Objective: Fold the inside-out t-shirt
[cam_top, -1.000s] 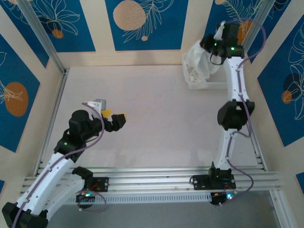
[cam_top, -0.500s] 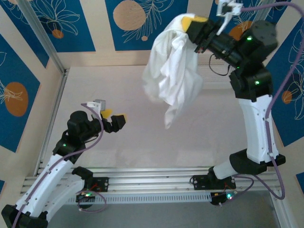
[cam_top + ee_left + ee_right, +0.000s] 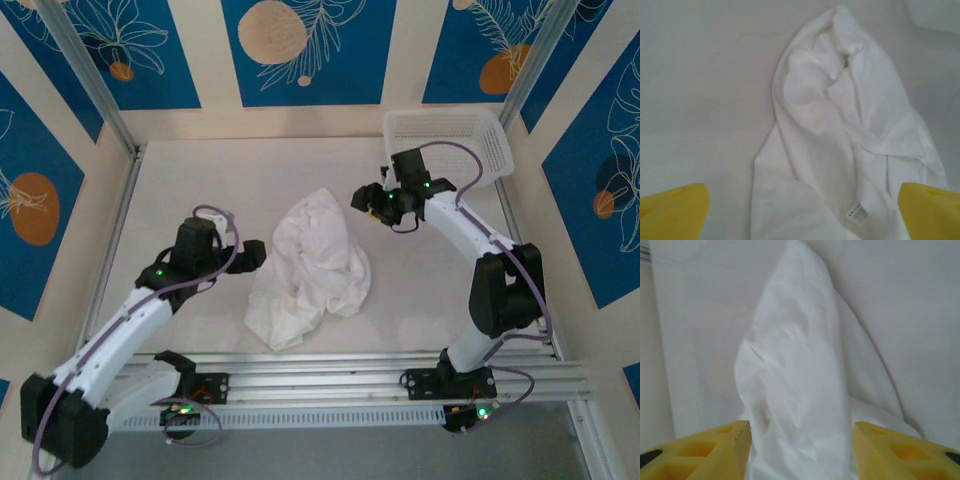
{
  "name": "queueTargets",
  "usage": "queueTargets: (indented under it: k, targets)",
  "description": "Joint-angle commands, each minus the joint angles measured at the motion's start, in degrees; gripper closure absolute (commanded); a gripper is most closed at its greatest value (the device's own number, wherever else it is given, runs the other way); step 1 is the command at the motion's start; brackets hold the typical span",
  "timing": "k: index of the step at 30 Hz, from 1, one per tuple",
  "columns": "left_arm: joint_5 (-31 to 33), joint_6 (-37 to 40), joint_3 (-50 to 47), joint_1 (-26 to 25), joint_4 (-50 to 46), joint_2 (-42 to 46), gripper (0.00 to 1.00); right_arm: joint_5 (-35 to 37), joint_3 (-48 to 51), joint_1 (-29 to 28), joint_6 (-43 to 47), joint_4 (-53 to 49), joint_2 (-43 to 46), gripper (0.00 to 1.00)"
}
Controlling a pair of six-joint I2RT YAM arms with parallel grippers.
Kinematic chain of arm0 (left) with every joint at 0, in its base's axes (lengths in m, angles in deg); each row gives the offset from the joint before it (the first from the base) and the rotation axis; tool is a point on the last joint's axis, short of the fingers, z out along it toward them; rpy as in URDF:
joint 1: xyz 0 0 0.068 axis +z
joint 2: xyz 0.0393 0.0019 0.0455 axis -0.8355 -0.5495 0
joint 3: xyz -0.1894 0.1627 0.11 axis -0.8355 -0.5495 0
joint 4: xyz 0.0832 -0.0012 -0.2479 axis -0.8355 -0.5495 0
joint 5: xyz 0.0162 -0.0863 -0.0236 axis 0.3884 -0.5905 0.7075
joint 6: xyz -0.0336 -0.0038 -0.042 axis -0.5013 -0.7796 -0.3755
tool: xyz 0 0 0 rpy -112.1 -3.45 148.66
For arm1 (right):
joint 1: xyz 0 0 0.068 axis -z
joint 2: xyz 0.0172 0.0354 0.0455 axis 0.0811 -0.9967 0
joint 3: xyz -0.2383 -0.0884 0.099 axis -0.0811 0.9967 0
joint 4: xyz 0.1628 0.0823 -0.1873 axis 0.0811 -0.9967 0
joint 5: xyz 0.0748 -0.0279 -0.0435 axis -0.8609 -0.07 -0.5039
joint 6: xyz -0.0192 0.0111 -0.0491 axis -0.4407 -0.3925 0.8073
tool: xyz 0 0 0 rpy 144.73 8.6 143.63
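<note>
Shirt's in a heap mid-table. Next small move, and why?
Probably ease the left tool down onto the nearest edge of the t-shirt and pinch it, to start spreading. The shirt lies bunched on the table, nothing flat to fold; both tools are open, the left one beside the cloth, the right tool just off its far side.
</note>
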Motion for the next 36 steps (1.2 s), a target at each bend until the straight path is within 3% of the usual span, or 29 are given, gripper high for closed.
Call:
queueTargets:
  k: [1, 3, 7, 14, 16, 18, 19, 23, 30, 33, 34, 36]
  targets:
    - [-4.47, -2.06, 2.32, -0.4, -0.26, -6.18, 0.16, 4.12, 6.78, -3.69, -1.83, 2.29, 7.21, 0.43]
    - [-9.07, -2.53, 3.06, -0.72, 2.02, -10.75, 0.27, 8.08, 13.36, -6.36, -3.6, 4.66, 9.31, 0.43]
    - [-13.01, -2.69, 4.8, -3.47, 5.3, -16.62, 0.34, 9.57, 21.76, -11.68, -7.98, 9.47, 9.7, 0.42]
    - [-8.71, -3.31, 6.79, -7.91, 6.43, -24.88, 0.39, 16.21, 15.94, -19.17, -4.49, 10.13, -0.37, 0.41]
    - [-8.19, -4.7, 7.01, -8.03, 6.39, -27.42, 0.48, 18.54, 12.74, -19.29, -3.39, 9.41, -3.72, 0.61]
    - [-8.7, -8.58, 7.24, -7.71, 6.2, -29.96, 0.7, 19.99, 9.61, -19.28, -2.22, 7.81, -5.24, 0.91]
    - [-10.57, -9.75, 7.39, -7.44, 6.6, -30.96, 0.75, 20.24, 8.7, -19.28, -1.58, 7.52, -5.02, 1.0]
    - [-18.15, -12.53, 5.94, -6.87, 13.42, -31.8, 1.0, 20.83, 8.07, -18.01, 0.72, 7.05, 0.35, 1.0]
    - [-12.42, -7.91, 6.21, 3.2, 5.3, -20.9, 1.0, 12.6, 18.37, -5.91, -3.59, 10.03, 22.99, 1.0]
    - [-14.48, -4.56, 6.43, 3.18, 5.5, -16.82, 1.0, 9.17, 24.62, -1.27, -7.79, 14.84, 31.98, 1.0]
    - [-17.35, -3.74, 6.54, 1.88, 7.07, -16.36, 0.92, 8.88, 25.61, -1.18, -8.62, 15.61, 33.37, 1.0]
    - [-20.02, -2.38, 7.75, -3.32, 9.26, -17.39, 0.63, 7.23, 25.61, -1.36, -9.46, 15.26, 34.37, 1.0]
